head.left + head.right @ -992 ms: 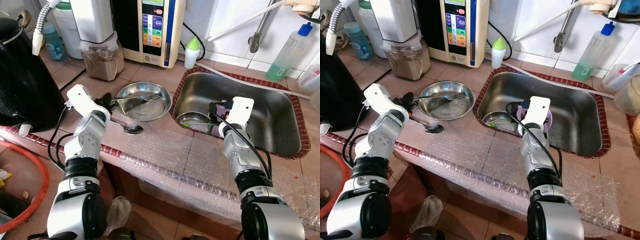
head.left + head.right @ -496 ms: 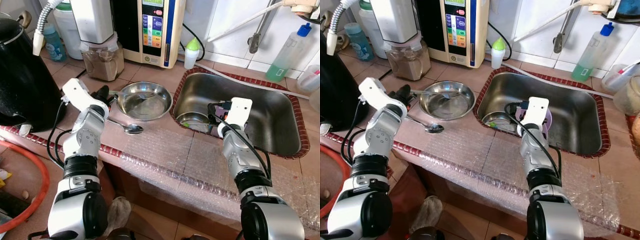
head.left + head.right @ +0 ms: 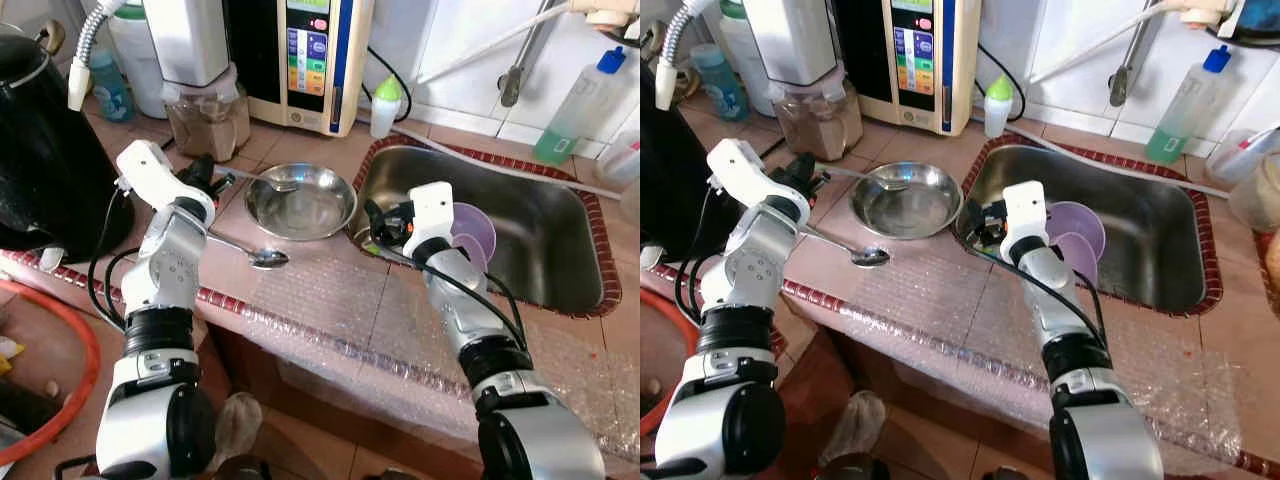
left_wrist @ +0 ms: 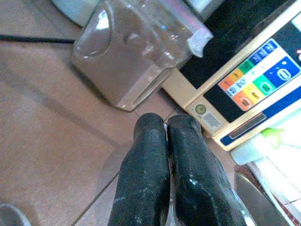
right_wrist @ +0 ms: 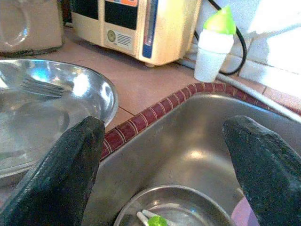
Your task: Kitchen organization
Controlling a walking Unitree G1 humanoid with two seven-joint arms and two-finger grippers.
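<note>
The left gripper (image 3: 203, 172) hangs over the tiled counter (image 3: 300, 150), fingers pressed together, just left of the steel plate (image 3: 300, 201) — a fork (image 3: 262, 179) across its rim, a spoon (image 3: 262, 258) in front. The right gripper (image 5: 164, 174), fingers spread wide, hovers at the sink (image 3: 520, 240) edge above a small bowl (image 5: 174, 214) — purple cups (image 3: 470, 228) beside.

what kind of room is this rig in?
Almost certainly a home kitchen: a stainless sink set into a tiled counter, a steel bowl with a fork, and a microwave oven against the wall.
</note>
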